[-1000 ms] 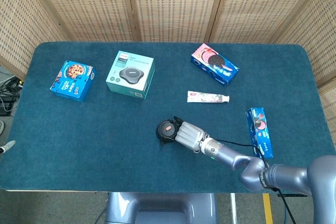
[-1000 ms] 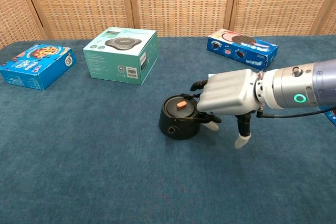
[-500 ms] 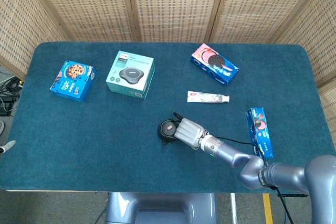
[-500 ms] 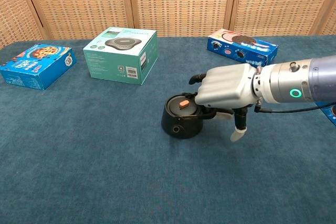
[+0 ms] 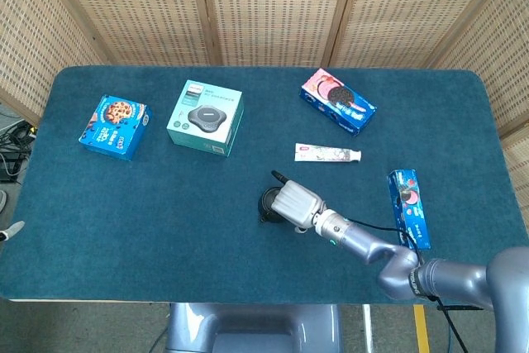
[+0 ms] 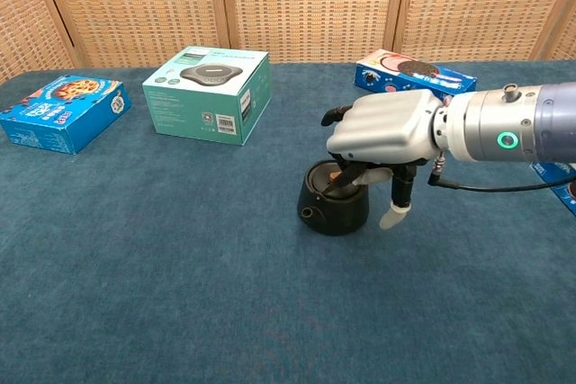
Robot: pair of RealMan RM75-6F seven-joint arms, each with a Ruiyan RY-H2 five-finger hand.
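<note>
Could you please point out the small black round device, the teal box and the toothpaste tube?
Small black round device point(image 6: 334, 208), chest view, front wall.
Teal cardboard box point(image 5: 205, 117), head view, top face.
White toothpaste tube point(image 5: 327, 152), head view, middle.

Teal carpeted table point(image 5: 149, 221). Far left: blue cookie box point(image 5: 115, 126), lying flat. Just right of it: mint-green box point(image 5: 205, 116) with dark round device pictured on lid. Far right of centre: pink-and-blue cookie pack point(image 5: 336, 101), angled. Nearer, just below it: toothpaste tube point(image 5: 328, 152), lying crosswise. Right edge: long blue cookie pack point(image 5: 408, 207), lengthwise. Wicker screen point(image 5: 273, 6) behind table.
</note>
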